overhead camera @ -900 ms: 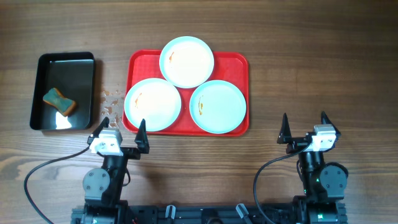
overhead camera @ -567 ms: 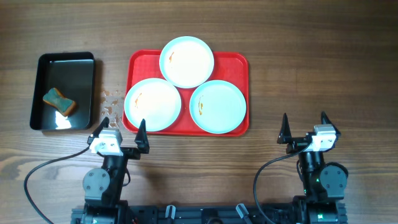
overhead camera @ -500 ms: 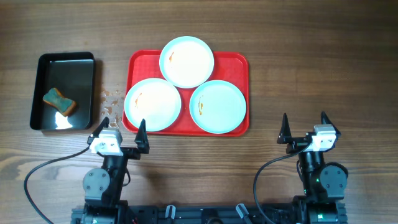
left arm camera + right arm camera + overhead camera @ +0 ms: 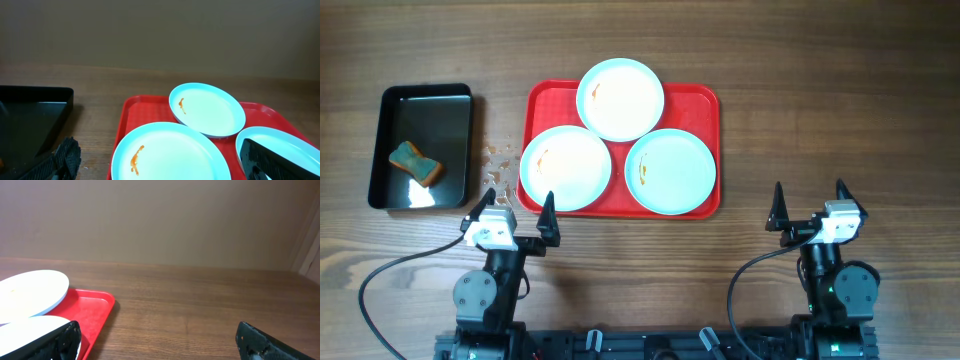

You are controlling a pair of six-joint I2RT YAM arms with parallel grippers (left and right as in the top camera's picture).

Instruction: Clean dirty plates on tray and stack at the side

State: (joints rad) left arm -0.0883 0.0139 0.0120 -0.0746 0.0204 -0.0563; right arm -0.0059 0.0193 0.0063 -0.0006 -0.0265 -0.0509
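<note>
Three pale mint-blue plates lie on the red tray: one at the back, one front left and one front right. Each shows a small orange smear. In the left wrist view the front left plate lies just ahead between the fingers, the back plate beyond it. My left gripper stands open just short of the tray's front left corner, holding nothing. My right gripper is open and empty over bare wood, right of the tray.
A black tray at the left holds shallow water and a teal-and-orange sponge. Small droplets or crumbs speckle the wood between the two trays. Bare wooden table stretches to the right of the red tray.
</note>
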